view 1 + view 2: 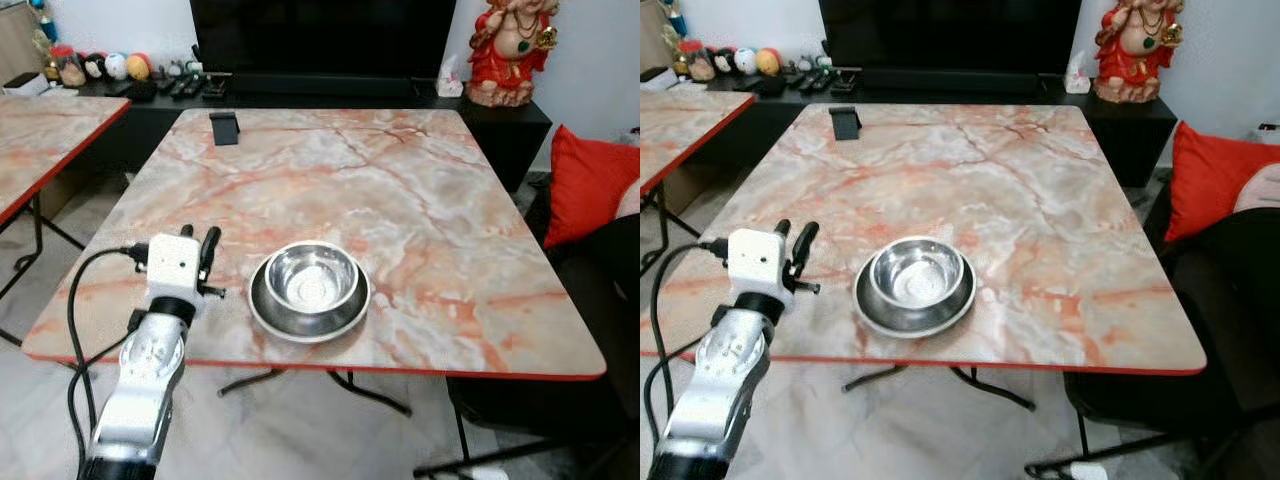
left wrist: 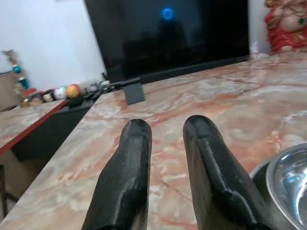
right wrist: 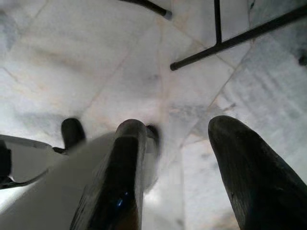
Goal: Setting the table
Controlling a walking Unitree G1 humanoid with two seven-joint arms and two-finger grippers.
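A steel bowl (image 1: 311,276) sits inside a steel plate (image 1: 262,305) near the front edge of the marble table (image 1: 400,180). My left gripper (image 1: 198,240) hovers low over the table just left of the plate, pointing toward the far side. Its fingers (image 2: 134,163) stand a little apart with nothing between them, and the bowl's rim (image 2: 288,177) shows beside them. My right gripper (image 3: 177,143) hangs over the pale tiled floor, open and holding nothing.
A small black stand (image 1: 224,128) is at the table's far left. A second marble table (image 1: 40,140) stands to the left. A red cushion (image 1: 590,185) and dark seat (image 1: 600,300) are on the right. A TV console with a red figurine (image 1: 510,50) lies behind.
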